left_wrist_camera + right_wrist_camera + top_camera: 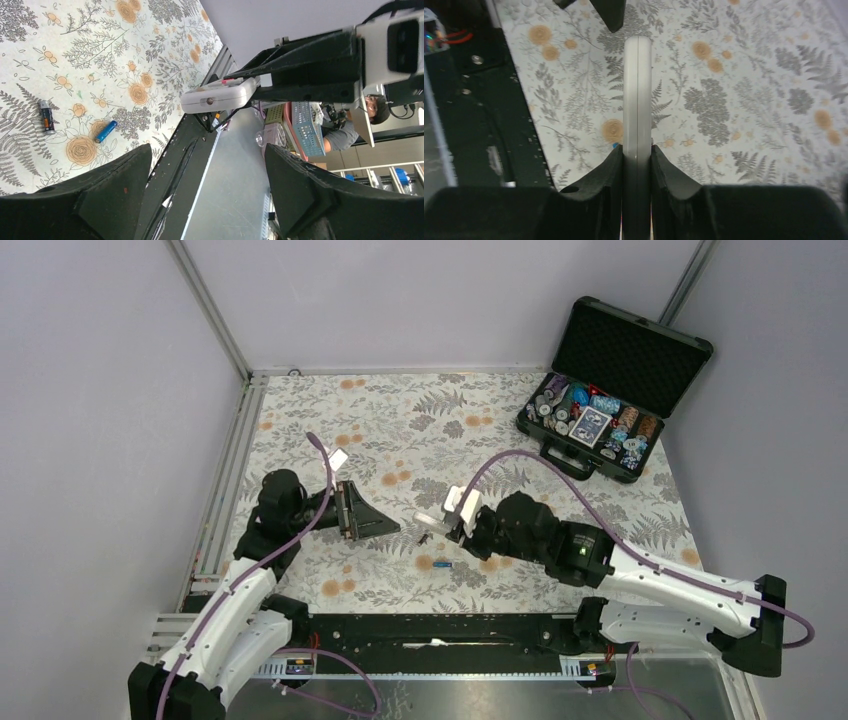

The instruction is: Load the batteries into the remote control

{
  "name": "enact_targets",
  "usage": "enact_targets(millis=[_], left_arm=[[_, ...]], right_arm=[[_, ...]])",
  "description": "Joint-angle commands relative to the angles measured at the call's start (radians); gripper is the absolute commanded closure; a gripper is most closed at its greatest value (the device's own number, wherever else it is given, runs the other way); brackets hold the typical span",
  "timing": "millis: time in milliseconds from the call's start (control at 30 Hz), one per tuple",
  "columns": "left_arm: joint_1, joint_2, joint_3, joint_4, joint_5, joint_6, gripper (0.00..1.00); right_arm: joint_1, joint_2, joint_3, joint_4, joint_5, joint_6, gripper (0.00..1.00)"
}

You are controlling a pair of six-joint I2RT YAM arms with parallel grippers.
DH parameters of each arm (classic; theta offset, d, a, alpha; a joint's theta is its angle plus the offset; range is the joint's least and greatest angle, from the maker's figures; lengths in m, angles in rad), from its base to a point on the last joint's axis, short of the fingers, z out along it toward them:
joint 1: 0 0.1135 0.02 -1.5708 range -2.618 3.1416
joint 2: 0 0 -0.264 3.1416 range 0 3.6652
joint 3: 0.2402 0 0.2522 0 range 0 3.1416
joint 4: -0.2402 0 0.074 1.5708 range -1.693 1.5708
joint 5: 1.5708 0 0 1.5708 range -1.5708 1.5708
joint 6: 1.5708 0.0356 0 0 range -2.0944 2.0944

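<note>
Your right pincer point(637, 152) is clamped on the remote control point(637, 85), holding it edge-on above the table point(749, 75). Your left pincer point(207, 152) stands wide apart, facing the remote. A blue battery point(106, 131) and a dark battery point(46, 116) lie on the table near the right pincer's tips.

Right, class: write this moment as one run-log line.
left gripper: open, empty | right gripper: shut on remote | blue battery: loose on table | dark battery: loose on table
</note>
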Motion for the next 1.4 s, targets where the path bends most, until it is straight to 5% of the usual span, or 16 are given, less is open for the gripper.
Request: enact_targets(millis=[0, 500, 933, 1367], left_arm=[[-0.010, -0.006, 0.051, -0.007, 0.022, 0.094, 0.14], [-0.136, -0.059, 0.103, -0.083, -0.025, 0.183, 0.14], [-0.172, -0.045, 0.104, -0.047, 0.037, 0.156, 0.26], [-0.183, -0.047, 0.071, 0.074, 0.089, 0.076, 0.63]], right_arm=[[-0.096, 0.035, 0.118, -0.110, -0.313, 0.181, 1.00], [-0.349, 0.185, 0.200, -0.028, -1.015, 0.477, 1.00], [-0.362, 0.276, 0.218, 0.103, -1.062, 0.591, 1.00], [-0.362, 0.304, 0.221, 0.105, -1.031, 0.589, 1.00]])
